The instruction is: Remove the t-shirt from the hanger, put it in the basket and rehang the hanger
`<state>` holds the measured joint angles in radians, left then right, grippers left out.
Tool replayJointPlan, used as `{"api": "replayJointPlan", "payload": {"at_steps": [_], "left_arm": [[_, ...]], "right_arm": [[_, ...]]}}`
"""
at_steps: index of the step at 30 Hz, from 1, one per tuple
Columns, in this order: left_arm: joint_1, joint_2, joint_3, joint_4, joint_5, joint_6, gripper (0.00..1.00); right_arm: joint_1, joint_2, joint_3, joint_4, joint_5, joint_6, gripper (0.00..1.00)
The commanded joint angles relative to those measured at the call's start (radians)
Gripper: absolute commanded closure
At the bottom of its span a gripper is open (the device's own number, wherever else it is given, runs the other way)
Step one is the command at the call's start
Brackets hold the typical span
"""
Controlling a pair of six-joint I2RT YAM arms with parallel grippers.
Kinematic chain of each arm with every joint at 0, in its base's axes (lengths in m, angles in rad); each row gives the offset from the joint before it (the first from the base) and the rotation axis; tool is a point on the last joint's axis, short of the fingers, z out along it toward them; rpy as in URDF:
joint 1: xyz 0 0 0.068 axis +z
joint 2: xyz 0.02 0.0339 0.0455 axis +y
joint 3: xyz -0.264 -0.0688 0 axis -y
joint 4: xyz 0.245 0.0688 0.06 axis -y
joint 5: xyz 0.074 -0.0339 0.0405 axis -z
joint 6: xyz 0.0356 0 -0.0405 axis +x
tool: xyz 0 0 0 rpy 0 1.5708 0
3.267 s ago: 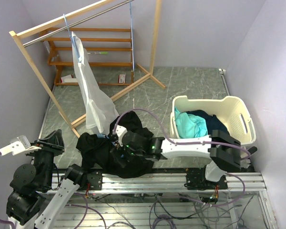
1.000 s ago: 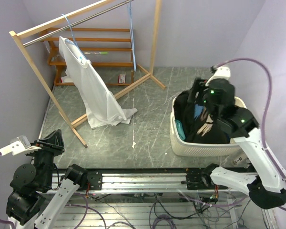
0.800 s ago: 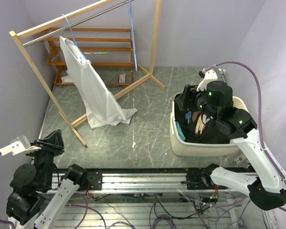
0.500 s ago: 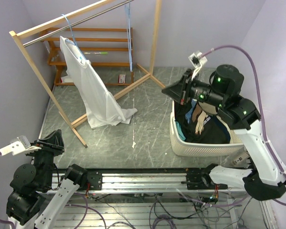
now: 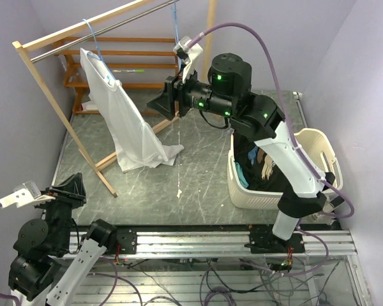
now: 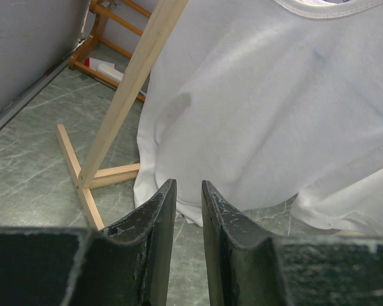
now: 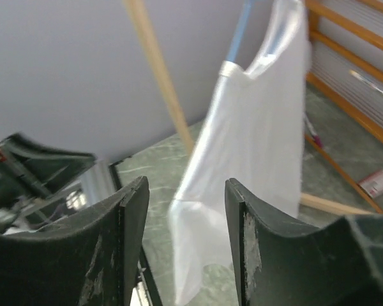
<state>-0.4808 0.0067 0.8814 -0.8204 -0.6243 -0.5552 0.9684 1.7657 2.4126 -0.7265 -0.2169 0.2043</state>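
Note:
A white t-shirt (image 5: 124,121) hangs from a blue hanger (image 5: 91,37) on the metal rail at the left, its hem trailing on the floor. My right gripper (image 5: 153,105) is raised to the right of the shirt and points at it, a short way off. In the right wrist view its jaws (image 7: 186,182) stand half open and empty, with the t-shirt (image 7: 255,127) ahead. My left gripper (image 5: 75,182) stays low at the near left. Its fingers (image 6: 188,185) show a narrow empty gap and face the t-shirt (image 6: 262,108) from a distance.
A wooden rack leg (image 5: 51,95) slants down in front of the shirt, and the same post (image 6: 140,83) shows in the left wrist view. A second blue hanger (image 5: 175,32) hangs bare on the rail. A white basket (image 5: 325,150) at the right holds a black garment (image 5: 274,178).
My right arm let the black garment go into the basket, then swung up and left toward the rack with its jaws open. The left arm has not moved.

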Motion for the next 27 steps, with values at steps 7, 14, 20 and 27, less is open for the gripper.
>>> {"api": "replayJointPlan", "payload": {"at_steps": [7,14,20,27], "left_arm": [[-0.004,-0.007,0.000,-0.004,-0.020,-0.011,0.66],[-0.004,-0.007,-0.001,0.002,-0.011,-0.005,0.66],[-0.004,-0.006,-0.003,0.004,-0.006,-0.002,0.66],[-0.010,-0.007,-0.002,0.002,-0.011,-0.006,0.66]], "right_arm": [[-0.013,-0.313,-0.536,0.101,0.840,0.057,0.47],[-0.329,-0.691,-1.136,0.107,0.725,0.170,0.28],[-0.466,-0.719,-1.286,0.115,0.564,0.155,0.23],[-0.601,-0.691,-1.368,0.181,0.396,0.178,0.35]]}}
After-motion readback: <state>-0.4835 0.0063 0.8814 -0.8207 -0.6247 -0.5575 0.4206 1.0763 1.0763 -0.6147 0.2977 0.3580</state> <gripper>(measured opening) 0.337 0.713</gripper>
